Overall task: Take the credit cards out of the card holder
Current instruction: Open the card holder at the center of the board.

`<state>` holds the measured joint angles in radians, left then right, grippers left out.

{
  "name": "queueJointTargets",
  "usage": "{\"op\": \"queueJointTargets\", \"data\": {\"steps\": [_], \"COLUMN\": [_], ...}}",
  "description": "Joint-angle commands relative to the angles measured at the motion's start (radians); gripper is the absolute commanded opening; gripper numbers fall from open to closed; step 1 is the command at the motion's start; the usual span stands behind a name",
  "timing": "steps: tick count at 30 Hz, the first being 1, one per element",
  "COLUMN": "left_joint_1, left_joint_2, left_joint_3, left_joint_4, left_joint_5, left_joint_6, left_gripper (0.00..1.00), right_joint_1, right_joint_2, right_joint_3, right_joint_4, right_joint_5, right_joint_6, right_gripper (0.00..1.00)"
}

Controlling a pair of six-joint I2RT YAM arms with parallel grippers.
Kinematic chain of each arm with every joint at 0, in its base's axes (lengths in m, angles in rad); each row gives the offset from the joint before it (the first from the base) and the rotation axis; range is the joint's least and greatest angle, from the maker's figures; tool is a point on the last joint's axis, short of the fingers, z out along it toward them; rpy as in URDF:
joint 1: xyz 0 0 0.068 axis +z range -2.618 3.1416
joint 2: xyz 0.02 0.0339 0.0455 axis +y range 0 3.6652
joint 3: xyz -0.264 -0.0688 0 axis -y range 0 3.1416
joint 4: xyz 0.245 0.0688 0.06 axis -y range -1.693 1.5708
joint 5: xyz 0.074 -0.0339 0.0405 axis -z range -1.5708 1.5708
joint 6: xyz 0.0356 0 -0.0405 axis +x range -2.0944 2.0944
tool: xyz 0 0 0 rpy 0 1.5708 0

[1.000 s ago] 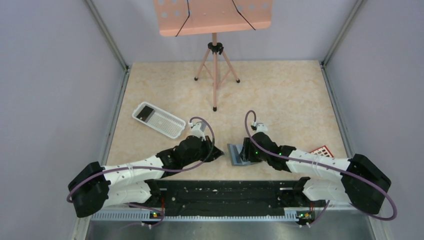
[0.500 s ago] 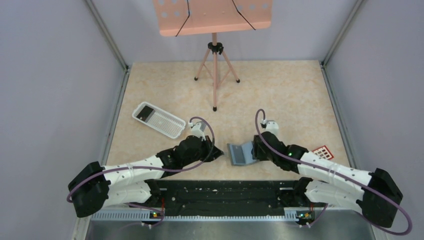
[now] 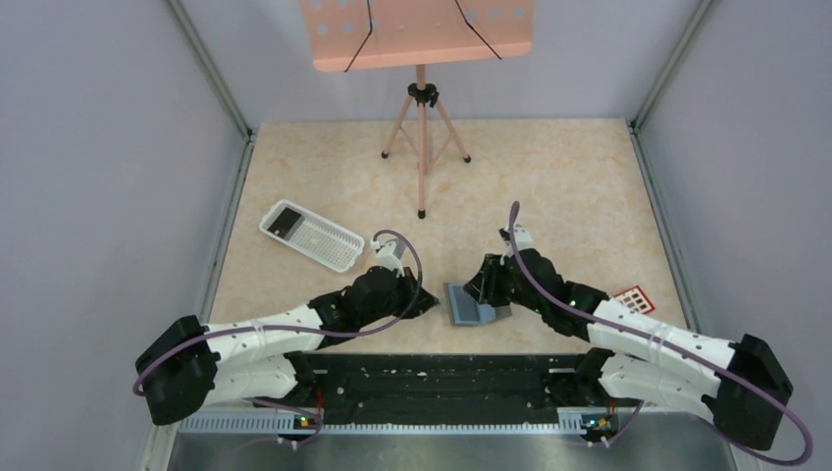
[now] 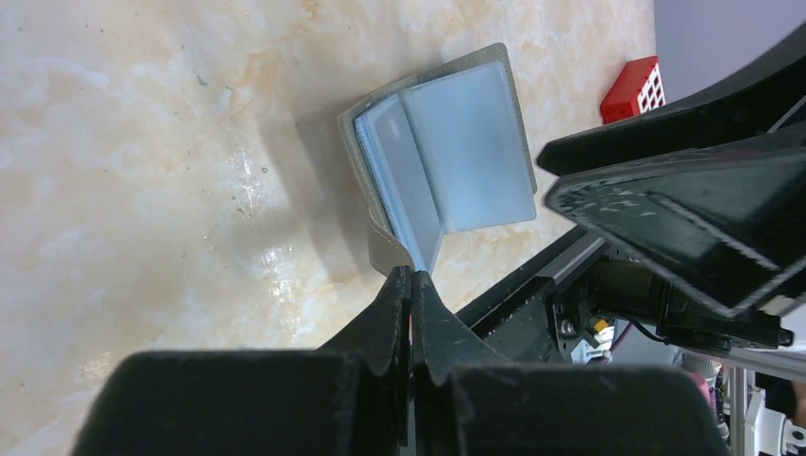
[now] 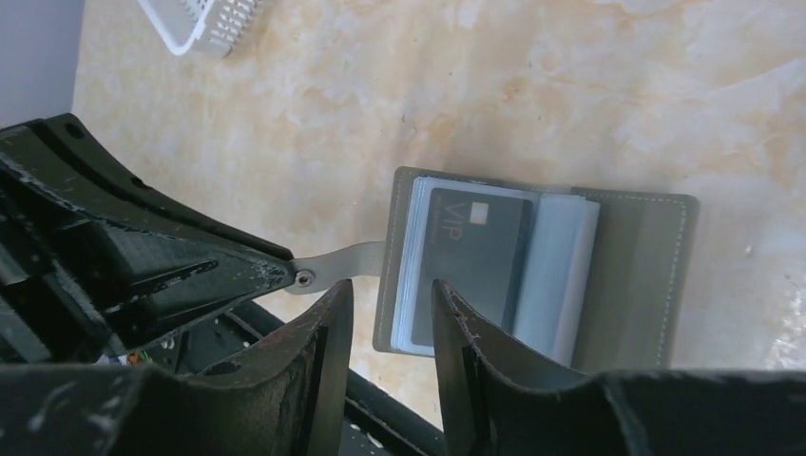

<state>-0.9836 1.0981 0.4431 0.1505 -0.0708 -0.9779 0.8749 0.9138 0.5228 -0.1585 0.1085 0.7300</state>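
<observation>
While open on the table (image 5: 570,85), card holder (image 5: 637,275), strap (image 5: 347,258) in left pincer (image 5: 288,275).

Marbled beige table (image 3: 549,177) with open card holder (image 3: 469,306), red box (image 3: 633,296), white tray (image 3: 326,241), tripod stand (image 3: 422,147).

"Where is the card holder (image 3: 467,306)?"

"Close to the table's (image 3: 549,177) 6 o'clock edge, lying open, its inside bluish-grey."

"And the arms?"

"The left gripper (image 3: 433,301) comes in from the holder's 9 o'clock. Its tip is drawn to a point just beside that edge. The right gripper (image 3: 488,294) sits over the 2 o'clock corner, jaws hidden from here."

"What else?"

"A red box (image 3: 633,297) lies at 3 o'clock, well apart. A white tray (image 3: 312,236) is at 10 o'clock, with a dark card (image 3: 286,222) in its far end. A peach music stand (image 3: 412,39) stands at 12 o'clock."
</observation>
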Motion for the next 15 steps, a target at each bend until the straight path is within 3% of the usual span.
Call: {"op": "queueJointTargets", "data": {"steps": [1, 8, 15], "left_joint_1": [-0.003, -0.003, -0.002], "left_joint_2": [-0.001, -0.001, -0.004], "left_joint_3": [0.036, 0.032, 0.035], "left_joint_4": [0.044, 0.048, 0.043], "left_joint_5": [-0.002, -0.002, -0.002], "left_joint_6": [0.001, -0.001, 0.006], "left_gripper": [0.0, 0.0, 0.0], "right_joint_1": [0.001, 0.002, 0.001], "right_joint_2": [0.084, 0.202, 0.257], "right_joint_3": [-0.026, -0.053, -0.071], "right_joint_4": [0.137, 0.196, 0.216], "right_joint_5": [-0.06, -0.055, -0.05], "right_joint_6": [0.019, 0.022, 0.014], "right_gripper": [0.36, 0.51, 0.56]}}
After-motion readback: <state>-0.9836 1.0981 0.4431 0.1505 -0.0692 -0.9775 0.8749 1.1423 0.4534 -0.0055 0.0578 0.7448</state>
